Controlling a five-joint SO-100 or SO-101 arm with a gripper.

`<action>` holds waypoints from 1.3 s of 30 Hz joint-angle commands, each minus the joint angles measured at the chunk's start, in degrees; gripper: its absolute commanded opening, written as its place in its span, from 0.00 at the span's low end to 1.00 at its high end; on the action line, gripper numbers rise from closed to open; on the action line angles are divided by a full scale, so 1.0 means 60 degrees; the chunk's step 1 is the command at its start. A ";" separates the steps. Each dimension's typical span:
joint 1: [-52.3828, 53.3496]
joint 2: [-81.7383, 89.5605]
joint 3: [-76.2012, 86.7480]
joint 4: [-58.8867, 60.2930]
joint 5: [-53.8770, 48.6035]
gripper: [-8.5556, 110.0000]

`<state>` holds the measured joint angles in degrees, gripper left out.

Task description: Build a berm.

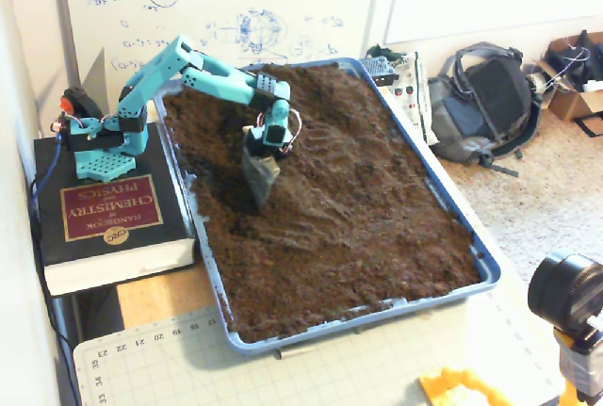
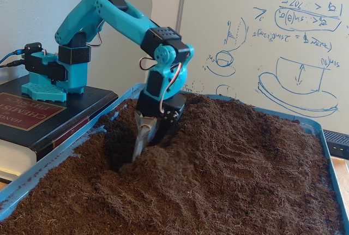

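In both fixed views a blue tray (image 1: 478, 257) (image 2: 34, 176) is filled with dark brown loose soil. The teal arm reaches in from the left. Its gripper (image 1: 261, 195) (image 2: 138, 152) points down, shut, with its tips sunk into the soil and nothing held. Against the gripper's right side the soil stands heaped into a lumpy raised ridge, the berm (image 1: 303, 178) (image 2: 188, 156). Left of the gripper lies a darker hollow (image 2: 117, 142) scraped out of the soil.
The arm's base stands on a thick black book (image 1: 108, 216) (image 2: 32, 116) left of the tray. A whiteboard (image 2: 272, 44) leans behind. A backpack (image 1: 485, 100) lies on the floor at right. A cutting mat (image 1: 188, 361) and a camera (image 1: 565, 295) sit near the front.
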<state>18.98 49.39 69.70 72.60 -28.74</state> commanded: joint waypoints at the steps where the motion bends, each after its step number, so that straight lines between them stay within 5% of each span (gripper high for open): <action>1: -0.0176 0.0381 -0.1230 -0.0220 0.0059 0.08; 39: -0.0586 0.2109 -0.1421 0.0483 0.0073 0.08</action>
<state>16.44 52.65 66.01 73.74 -28.74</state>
